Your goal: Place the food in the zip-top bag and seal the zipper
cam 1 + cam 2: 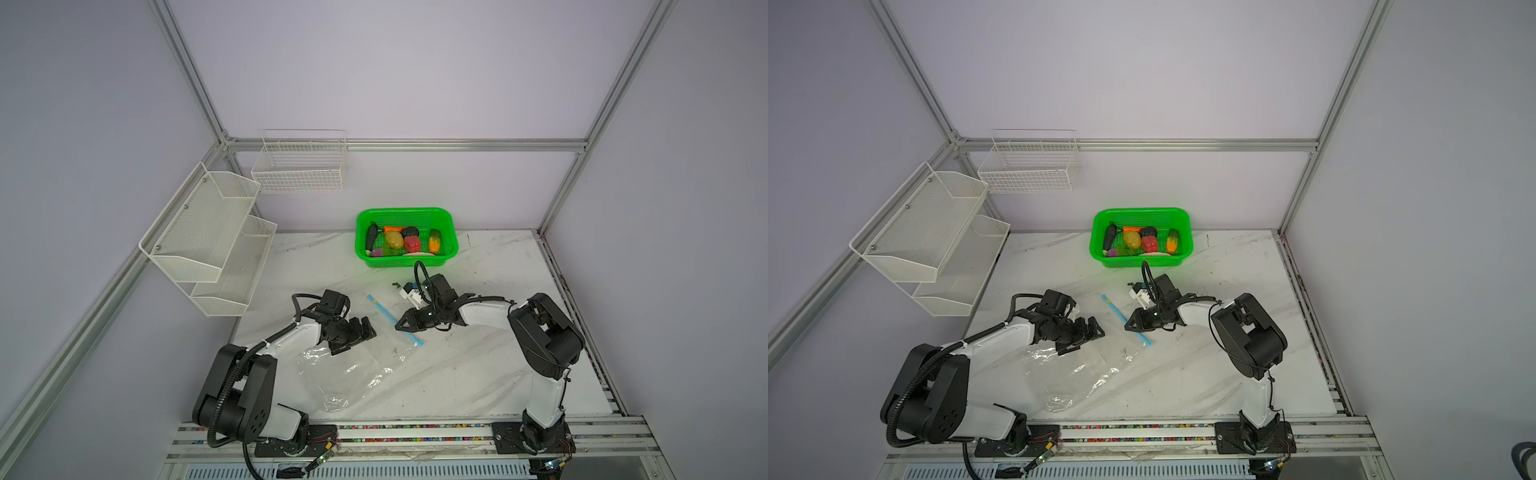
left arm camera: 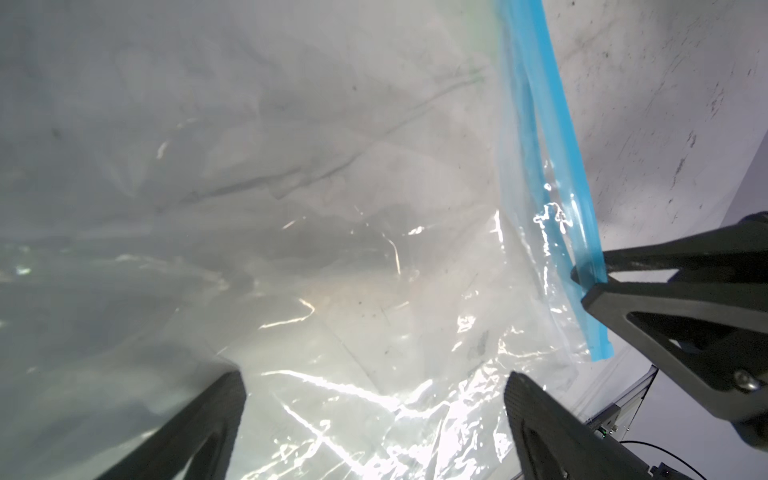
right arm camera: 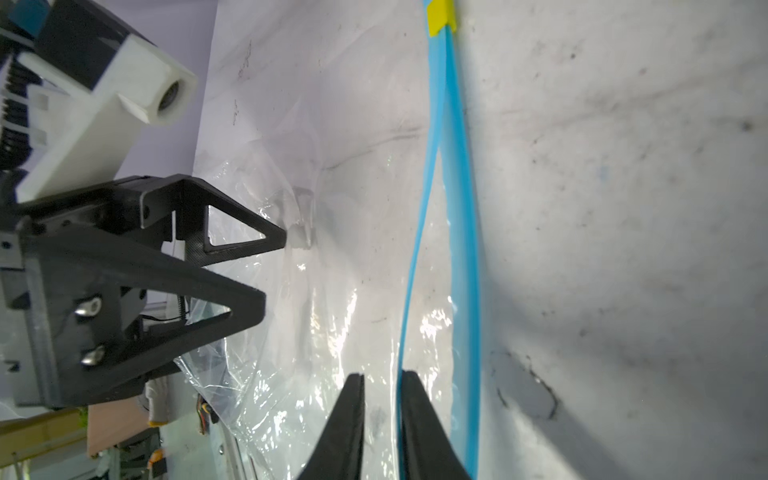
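The left claw (image 1: 353,343) hangs spread wide over the clear zip-top bag (image 1: 345,374), which lies on the worktop (image 1: 478,365). The right claw (image 3: 380,376) has its jaws nearly together, with one lip of the blue zipper (image 3: 457,208) running between them. Whether it's pinched I can't tell. The food (image 1: 401,242) sits in the green basket (image 1: 405,212), beyond the right claw.
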